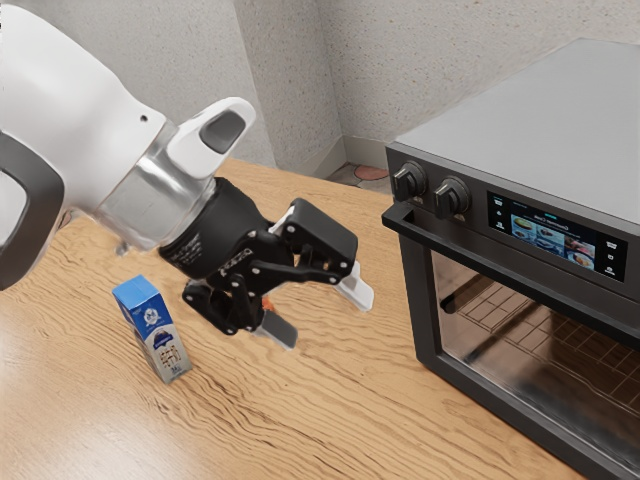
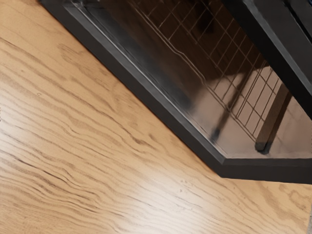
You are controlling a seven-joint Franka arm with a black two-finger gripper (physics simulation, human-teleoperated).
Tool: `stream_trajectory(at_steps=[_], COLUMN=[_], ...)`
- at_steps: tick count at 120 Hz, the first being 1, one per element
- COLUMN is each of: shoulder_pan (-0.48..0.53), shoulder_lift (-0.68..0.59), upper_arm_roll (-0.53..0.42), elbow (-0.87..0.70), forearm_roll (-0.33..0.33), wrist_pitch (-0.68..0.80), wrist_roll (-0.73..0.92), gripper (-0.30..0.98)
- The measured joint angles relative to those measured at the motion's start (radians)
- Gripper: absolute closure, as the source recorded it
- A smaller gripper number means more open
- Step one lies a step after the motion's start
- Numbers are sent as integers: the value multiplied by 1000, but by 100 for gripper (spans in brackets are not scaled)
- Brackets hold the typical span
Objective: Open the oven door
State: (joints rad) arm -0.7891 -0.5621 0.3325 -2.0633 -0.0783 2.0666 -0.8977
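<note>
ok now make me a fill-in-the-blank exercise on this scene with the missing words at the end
The gripper's jaws stand apart and hold ____, clear of the handle on the oven door.
Exactly ____ knobs sit beside the oven's display.
The carton has a ____ top.
The table under the carton has a surface that looks like ____.

Missing words: nothing; two; blue; wood

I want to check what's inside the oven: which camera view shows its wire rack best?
The wrist view: it looks down on the wire rack from closer, so the grid's crossing wires stand out, though the picture's edge cuts it off. The exterior view shows part of the rack at a flatter slant, below the door handle.
</note>
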Motion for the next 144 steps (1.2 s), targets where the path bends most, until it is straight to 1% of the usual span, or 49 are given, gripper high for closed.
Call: stream_trajectory(at_steps=[7,13,30,36,49,63,74,84,93,136,144], shoulder_pan=[53,76,53,6,-160,-205,-206,-160,-146,-123,-113], shoulder_lift=[30,55,69,75,98,126,130,131,136,181,185], upper_arm_roll=[-29,-48,-59,-31,76,105,104,67,52,45,46], elbow=[12,20,26,31,71,93,96,96,96,96,95], forearm_roll=[0,-1,0,5,68,101,114,118,120,126,163], wrist_pitch=[18,30,52,57,64,70,73,75,79,130,135], wrist_roll=[-22,-35,-70,-82,-119,-196,-270,-335,-390,-637,-672], gripper=[0,0,0,0,0,0,0,0,0,0,0])
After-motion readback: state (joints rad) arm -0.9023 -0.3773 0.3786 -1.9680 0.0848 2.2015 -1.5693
